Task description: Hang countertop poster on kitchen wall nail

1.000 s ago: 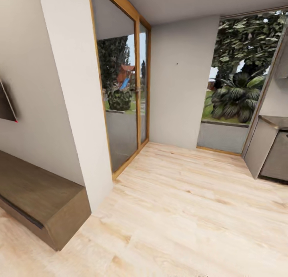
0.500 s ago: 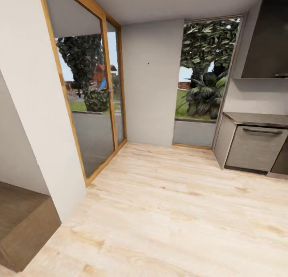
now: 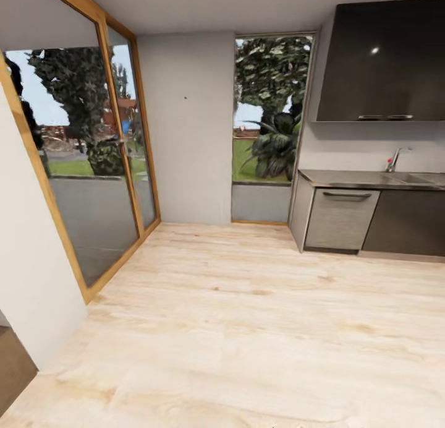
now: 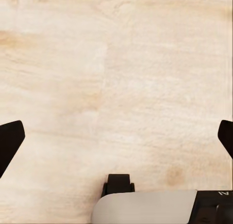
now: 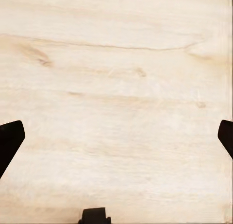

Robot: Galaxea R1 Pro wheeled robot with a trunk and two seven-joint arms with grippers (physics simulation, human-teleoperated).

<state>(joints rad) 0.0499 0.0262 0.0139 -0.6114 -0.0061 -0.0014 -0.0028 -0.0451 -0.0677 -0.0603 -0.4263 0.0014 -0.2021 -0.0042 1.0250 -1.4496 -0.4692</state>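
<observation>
1. Your head view has swung toward the right since the earlier frames: the brown bench that sat low at the left a second ago is now only a sliver at the bottom-left corner, and the white wall edge has slid to the frame's left side.
2. The kitchen countertop now stretches along the right, grey over dark cabinet fronts; half a second ago you saw only its near end.
3. A tap and the rim of the sink have come into view, with a dark wall cabinet above.
4. You cannot see the poster on the visible stretch of worktop.
5. A small dark dot, maybe a nail, sits on the grey wall between the glass door and the window.
6. Your left gripper has its fingertips spread wide at the frame edges, holding nothing, above the pale wooden floor.
7. Your right gripper is likewise spread and empty over the planks.
</observation>
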